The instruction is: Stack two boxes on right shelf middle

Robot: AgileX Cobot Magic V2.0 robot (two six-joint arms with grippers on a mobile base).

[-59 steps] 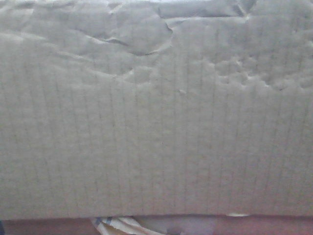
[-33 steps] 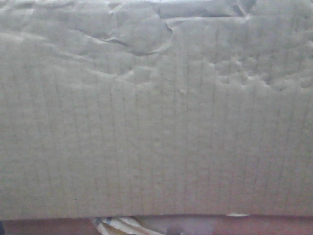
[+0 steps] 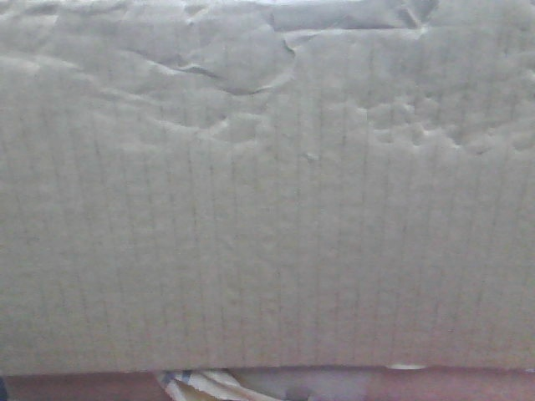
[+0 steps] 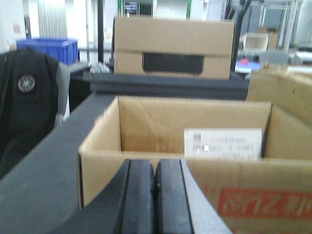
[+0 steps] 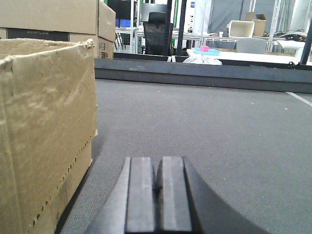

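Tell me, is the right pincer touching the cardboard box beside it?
Apart. The right wrist view shows a strip of dark grey surface between the shut right pincer and the cardboard box at its left.

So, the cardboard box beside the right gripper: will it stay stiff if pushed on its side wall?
Probably not: the wall of the box is dented and wrinkled, its top edge torn, so it may buckle inward. Standing flat on the grey surface, it should slide, not roll.

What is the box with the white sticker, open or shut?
Open. The left wrist view looks into the cardboard box, showing inner walls and the white label.
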